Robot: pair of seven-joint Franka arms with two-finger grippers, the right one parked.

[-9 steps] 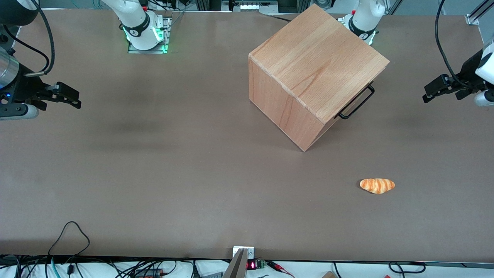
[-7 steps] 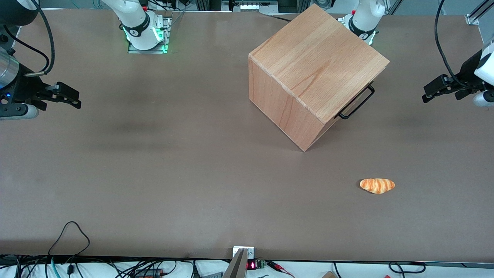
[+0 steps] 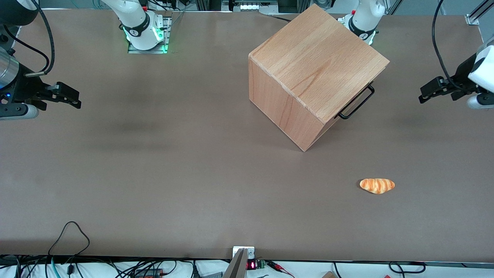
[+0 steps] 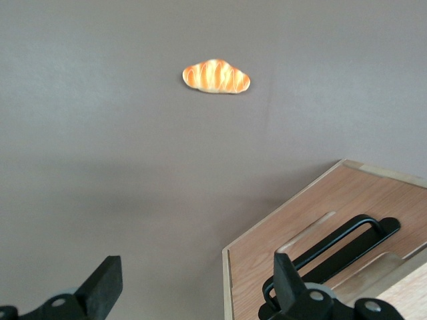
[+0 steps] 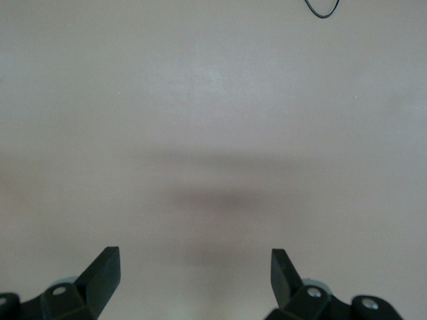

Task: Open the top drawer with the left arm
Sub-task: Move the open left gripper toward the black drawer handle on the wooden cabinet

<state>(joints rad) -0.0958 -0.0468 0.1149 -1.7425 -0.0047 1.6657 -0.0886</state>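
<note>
The left arm's black two-finger gripper (image 3: 423,95) hangs with fingers spread apart above the brown surface (image 3: 173,154), well apart from the closed light-wood top drawer (image 4: 313,233) with thin black bar handle (image 3: 357,103). An orange-striped croissant-shaped bread (image 4: 216,77) lies nearer the front camera.

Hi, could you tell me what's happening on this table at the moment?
The left arm is going for the top drawer of the wooden cabinet. Its gripper hangs above the table toward the working arm's end, jaws open, apart from the black handle and holding nothing. The drawer is shut. A toy croissant lies on the table nearer the front camera than the cabinet, untouched.
</note>
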